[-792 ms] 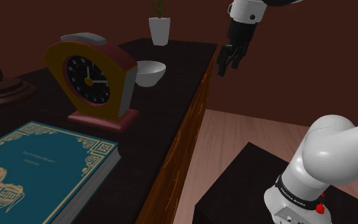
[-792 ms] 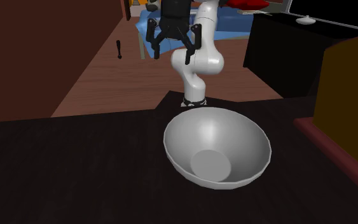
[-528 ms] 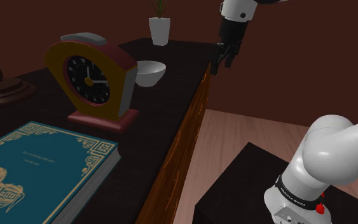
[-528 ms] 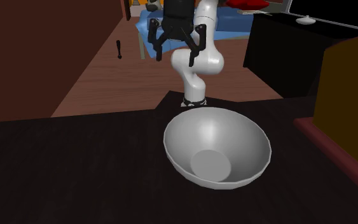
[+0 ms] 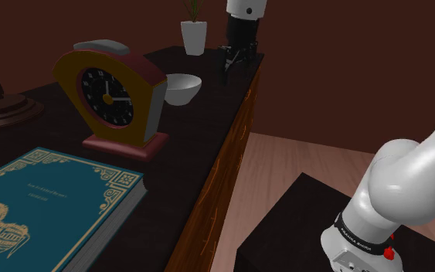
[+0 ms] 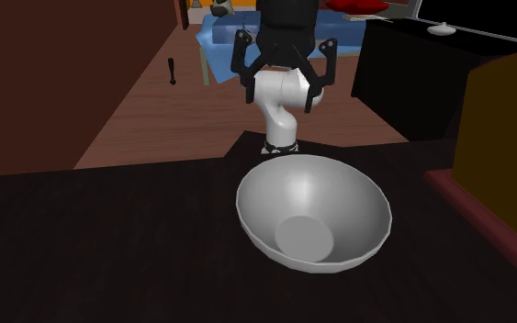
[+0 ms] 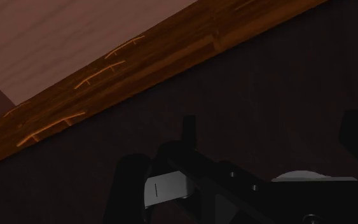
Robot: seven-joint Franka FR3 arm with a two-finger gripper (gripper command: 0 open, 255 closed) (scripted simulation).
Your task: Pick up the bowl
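Note:
A plain white bowl [image 5: 183, 87] stands upright and empty on the dark table top [image 5: 208, 116], between the clock and the plant pot. In the second exterior view the bowl [image 6: 313, 213] is close by, with my gripper [image 6: 284, 92] behind it. My black gripper [image 5: 235, 58] hangs above the table just inside its wooden edge, to the shoulder view's right of the bowl and apart from it. Its fingers [image 6: 244, 78] stand wide apart with nothing between them. The wrist view looks down on the dark top and the wooden edge [image 7: 107, 83].
A yellow and red clock [image 5: 115, 96] stands just in front of the bowl in the shoulder view. A white plant pot [image 5: 194, 35] is behind the bowl, and a teal book [image 5: 45, 205] lies nearer. My stand [image 5: 316, 224] sits on the wooden floor beside the table.
The gripper has moved to the shoulder view's left, from beyond the table's edge to over the table top, closer to the bowl. It has stayed open.

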